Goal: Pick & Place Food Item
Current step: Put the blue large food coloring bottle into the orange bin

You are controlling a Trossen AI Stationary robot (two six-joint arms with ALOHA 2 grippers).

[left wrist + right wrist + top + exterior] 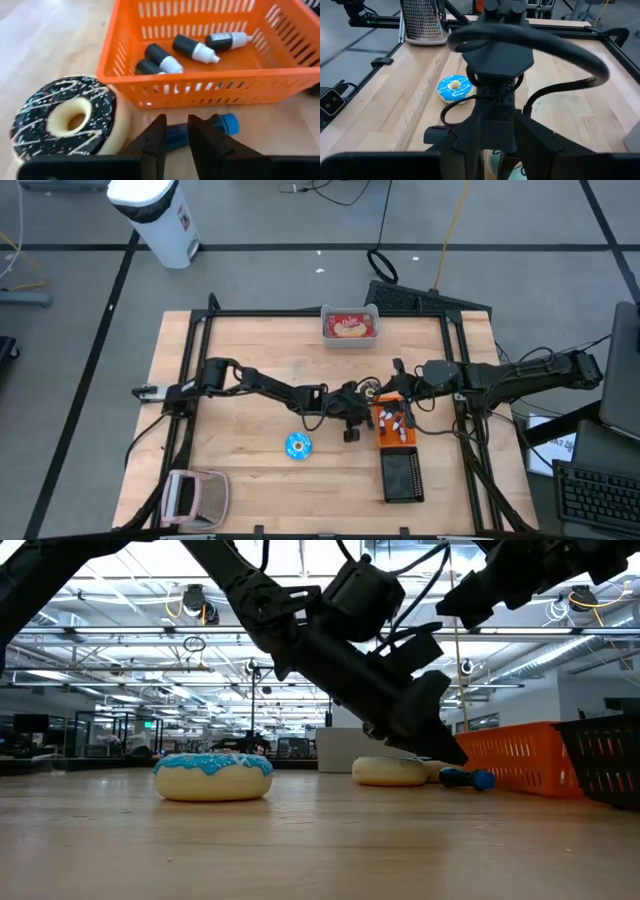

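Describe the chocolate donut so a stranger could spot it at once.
Find the orange basket holding small bottles near the table's middle. Just outside its corner lies the chocolate donut, beside a blue-capped bottle. Unlike the blue-iced donut farther off, its icing is dark with white drizzle.

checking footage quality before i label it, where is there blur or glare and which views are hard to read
Low view: bright ceiling lights glare behind the arms, which read as dark silhouettes; the blue-iced donut stays clear. Left wrist view: the near fingers are soft, the orange basket and chocolate donut sharper. Right wrist view: the other arm fills the frame, blurred. High view: evenly lit.
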